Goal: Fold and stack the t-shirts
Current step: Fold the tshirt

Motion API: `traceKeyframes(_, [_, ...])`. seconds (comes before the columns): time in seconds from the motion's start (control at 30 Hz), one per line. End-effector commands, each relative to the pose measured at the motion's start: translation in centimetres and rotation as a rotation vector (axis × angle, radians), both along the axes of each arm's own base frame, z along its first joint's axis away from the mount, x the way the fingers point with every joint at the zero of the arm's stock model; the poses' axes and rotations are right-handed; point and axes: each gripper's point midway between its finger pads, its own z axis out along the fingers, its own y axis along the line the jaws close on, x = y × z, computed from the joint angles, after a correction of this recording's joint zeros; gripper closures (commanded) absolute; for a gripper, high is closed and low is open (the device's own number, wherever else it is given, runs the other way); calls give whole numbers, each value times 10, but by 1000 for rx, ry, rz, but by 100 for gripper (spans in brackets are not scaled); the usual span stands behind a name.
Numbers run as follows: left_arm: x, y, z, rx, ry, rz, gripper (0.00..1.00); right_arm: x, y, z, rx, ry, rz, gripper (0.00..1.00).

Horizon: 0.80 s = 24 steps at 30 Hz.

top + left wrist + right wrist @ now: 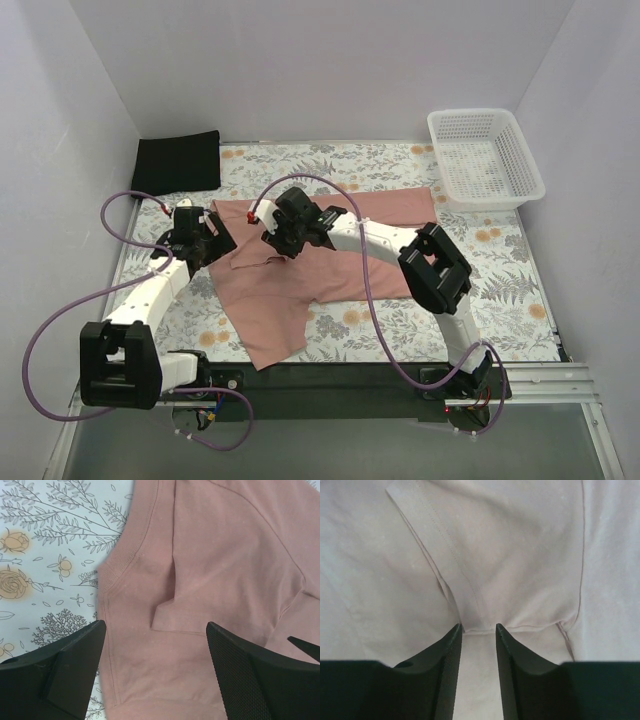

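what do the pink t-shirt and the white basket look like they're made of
The pink t-shirt: soft matte knit cloth, likely cotton jersey; it creases and drapes, with stitched hems and a ribbed collar. The white basket: rigid moulded plastic, probably, slightly glossy; its walls are an even open lattice.

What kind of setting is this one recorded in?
Probably a robot test booth: plain white walls enclose a floral-clothed table, left arm and right arm bolted at its near edge.
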Motion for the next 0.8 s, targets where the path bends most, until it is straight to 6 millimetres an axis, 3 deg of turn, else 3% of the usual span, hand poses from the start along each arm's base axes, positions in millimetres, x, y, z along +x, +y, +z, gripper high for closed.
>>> traceKeyframes(0.0, [6,-9,1,-20,-2,-43,20,2,-4,26,65,-19,-49,58])
traceKeyframes(0.1, [11,-8,-3,-15,19,-45,22,5,-10,24,80,1,-87,51])
traceKeyframes(0.27, [19,-20,-11,-57,74,-85,33,13,-21,34,177,88,-220,51])
traceKeyframes(0.5, [18,-29,-26,-91,141,-117,35,21,-37,33,321,314,-496,39])
traceKeyframes(0.77, [16,-32,-37,-85,178,-127,36,23,-36,28,452,537,-659,39])
